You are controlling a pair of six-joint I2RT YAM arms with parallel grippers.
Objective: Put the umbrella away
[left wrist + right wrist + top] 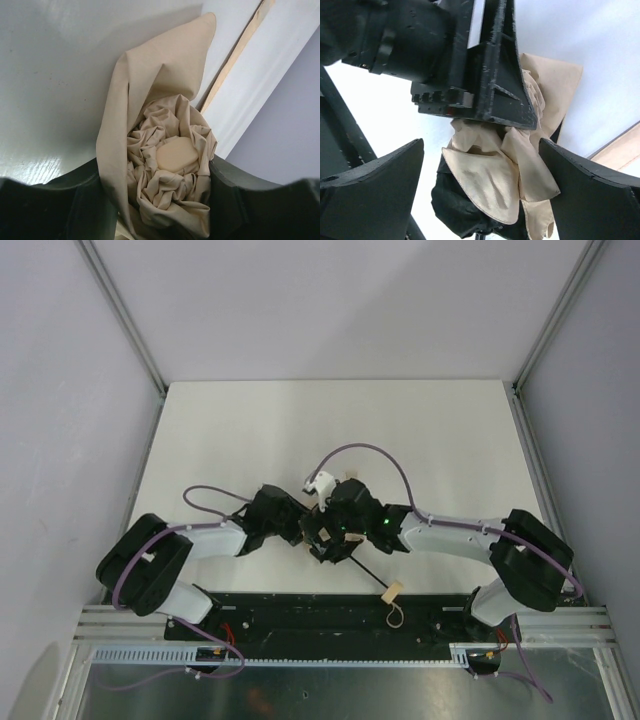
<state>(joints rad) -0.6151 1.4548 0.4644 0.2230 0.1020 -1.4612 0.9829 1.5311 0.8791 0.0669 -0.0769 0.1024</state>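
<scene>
Left gripper clamped, right gripper spread wide.

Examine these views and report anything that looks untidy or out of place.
The umbrella is crumpled into a wad in the left hand, with one flap sticking up loose instead of wrapped flat.

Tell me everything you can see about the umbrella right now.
The umbrella is a compact folding one in plain beige cloth, collapsed and crumpled into loose folds around a small pale cap. The left gripper clamps the bunched cloth, one flap sticking out over the white table. The right gripper stands open on either side of it. From above, a thin black shaft runs to a pale handle with a wrist loop near the table's near edge.
</scene>
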